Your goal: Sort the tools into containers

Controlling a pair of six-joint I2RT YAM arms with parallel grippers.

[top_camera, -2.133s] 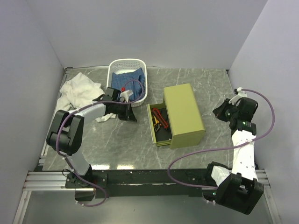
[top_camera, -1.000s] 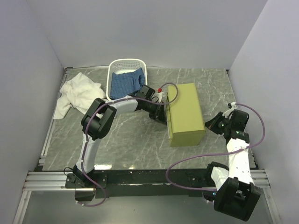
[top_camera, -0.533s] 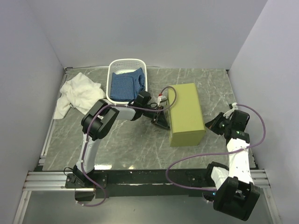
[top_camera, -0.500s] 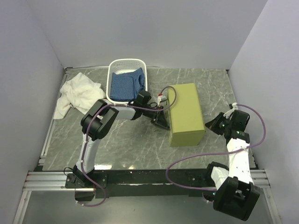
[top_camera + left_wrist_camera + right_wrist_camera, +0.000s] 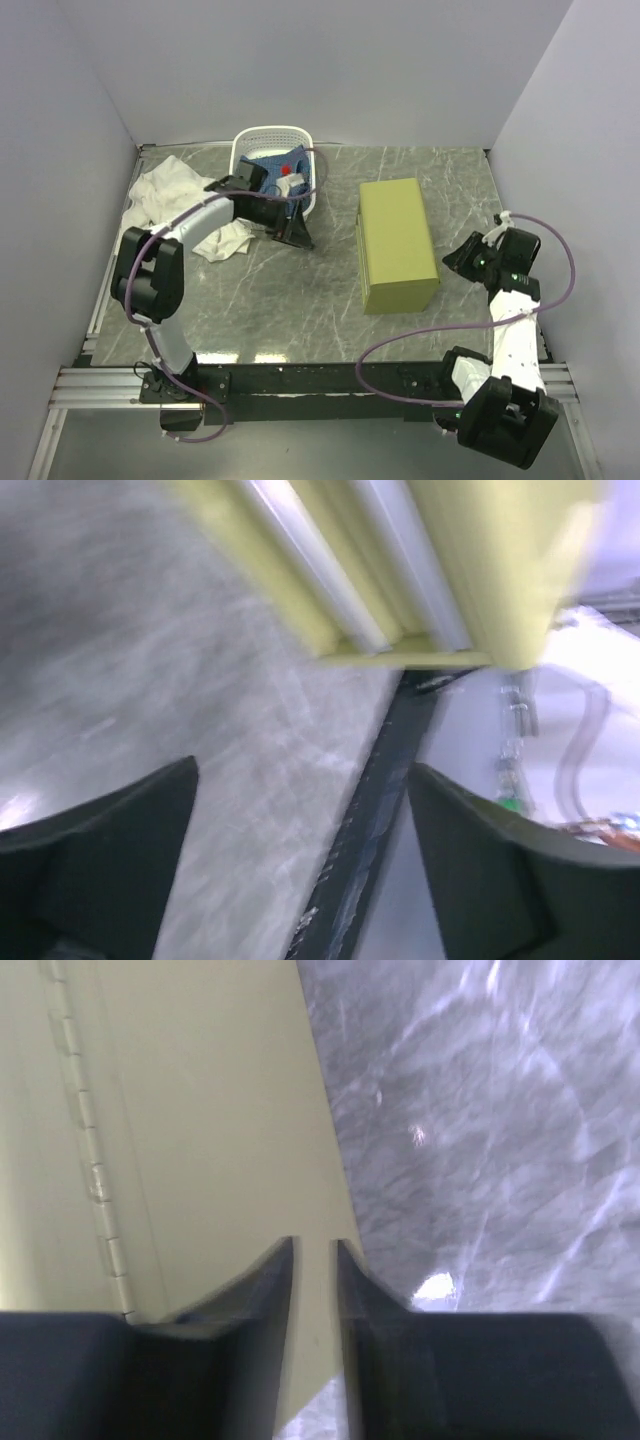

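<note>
Drawer chest point(image 5: 397, 245): on the table point(image 5: 300, 300), at 3 o'clock from its centre.
Basket point(image 5: 272, 134): at 11 o'clock, by the back edge, well apart from the chest.
Fabric point(image 5: 262, 165): in the basket.
Cloth point(image 5: 165, 195): at 10 o'clock, just beside the basket's 8 o'clock side.
Left gripper point(image 5: 295, 235): near the basket's 5 o'clock corner, between basket and chest.
Right gripper point(image 5: 458, 258): just beside the chest's 3 o'clock side.

The grey marbled table point(image 5: 300, 300) carries an olive-green drawer chest point(image 5: 395, 240), a white perforated basket point(image 5: 262, 137) behind and left of it, and a crumpled white cloth point(image 5: 165, 195) farther left.
</note>
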